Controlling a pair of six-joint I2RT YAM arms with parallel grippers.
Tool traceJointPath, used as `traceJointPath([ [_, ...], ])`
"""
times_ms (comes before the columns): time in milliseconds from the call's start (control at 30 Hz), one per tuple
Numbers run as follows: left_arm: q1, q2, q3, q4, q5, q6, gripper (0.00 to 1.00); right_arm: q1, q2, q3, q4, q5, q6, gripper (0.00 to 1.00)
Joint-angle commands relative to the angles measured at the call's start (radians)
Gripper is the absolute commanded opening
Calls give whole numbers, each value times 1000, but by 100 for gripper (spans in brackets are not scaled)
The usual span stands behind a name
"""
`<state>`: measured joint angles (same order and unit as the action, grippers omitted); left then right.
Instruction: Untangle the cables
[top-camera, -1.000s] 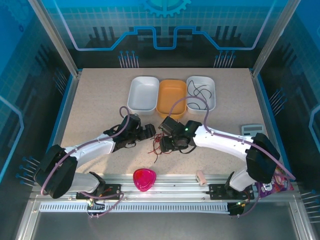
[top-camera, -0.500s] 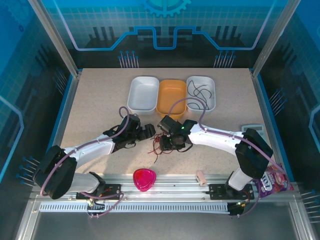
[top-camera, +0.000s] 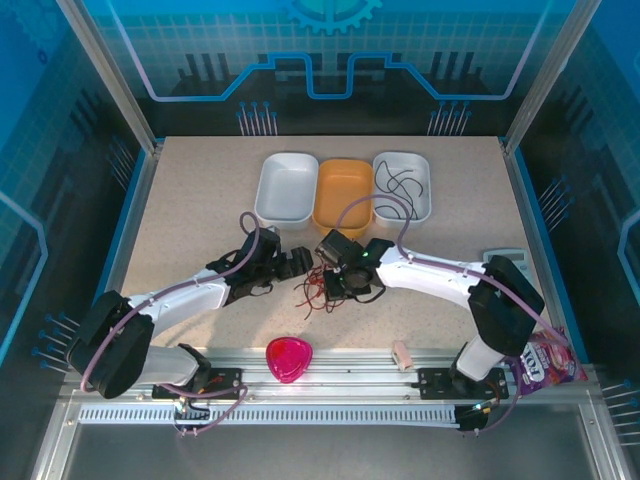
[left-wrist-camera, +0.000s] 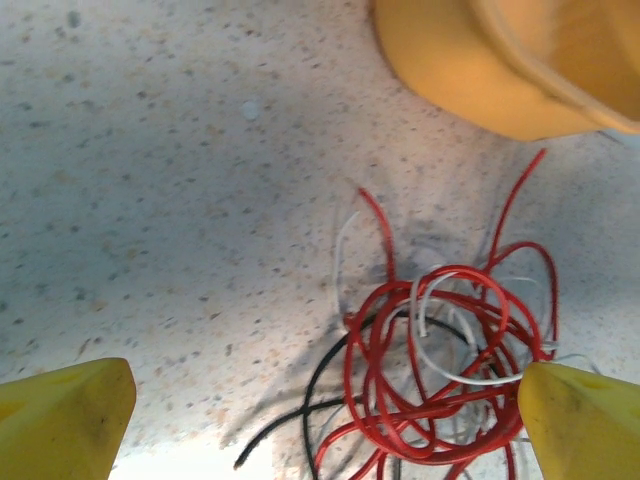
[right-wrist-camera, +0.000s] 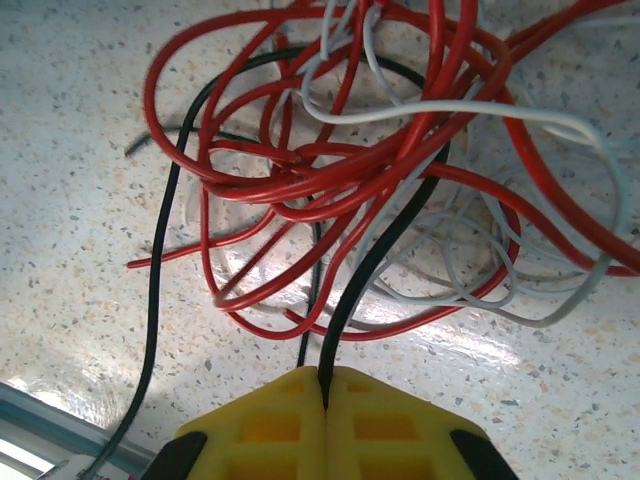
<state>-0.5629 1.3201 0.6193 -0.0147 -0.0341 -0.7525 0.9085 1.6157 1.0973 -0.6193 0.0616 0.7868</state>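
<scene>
Two arms on one table (top-camera: 180, 200), both reaching to its middle, slightly toward the near edge. Left arm (top-camera: 190, 295) comes from the near-left corner and right arm (top-camera: 440, 280) from the near-right. Their heads face each other across the work, so each can pull its own way.

Three trays sit in a row by the far edge: white tray (top-camera: 287, 190), orange tray (top-camera: 335, 185), second white tray (top-camera: 402, 154) at the right. That last one has a few black strands in it. My read: it's the drop-off for freed ones.

Cables (top-camera: 320, 285): red, black and whitish strands in one loose clump flat on the table, between the two end effectors, just on the near side of the orange tray. Mostly red loops, with whitish ones threaded through.

- Left end effector (left-wrist-camera: 322, 400): fingers wide apart, holding nothing, low over the table with the clump just ahead of the tips. Looks staged to pin or grab the red mass.
- Right end effector (right-wrist-camera: 325, 400): pads pressed together on one black cable (right-wrist-camera: 375, 260), which runs from the pinch up under the red loops. Likely idea: draw that strand out while the other side anchors the rest.

Risk: the black cable passes inside several red loops, so a straight pull may drag the whole clump along.
</scene>
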Motion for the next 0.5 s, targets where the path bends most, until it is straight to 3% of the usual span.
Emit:
traceJointPath([
  [0, -18, -25, -17, 84, 58, 64, 99, 9, -69, 9, -3, 15, -48, 0],
  [467, -36, 1, 2, 91, 51, 65, 99, 46, -277, 32, 4, 92, -156, 0],
])
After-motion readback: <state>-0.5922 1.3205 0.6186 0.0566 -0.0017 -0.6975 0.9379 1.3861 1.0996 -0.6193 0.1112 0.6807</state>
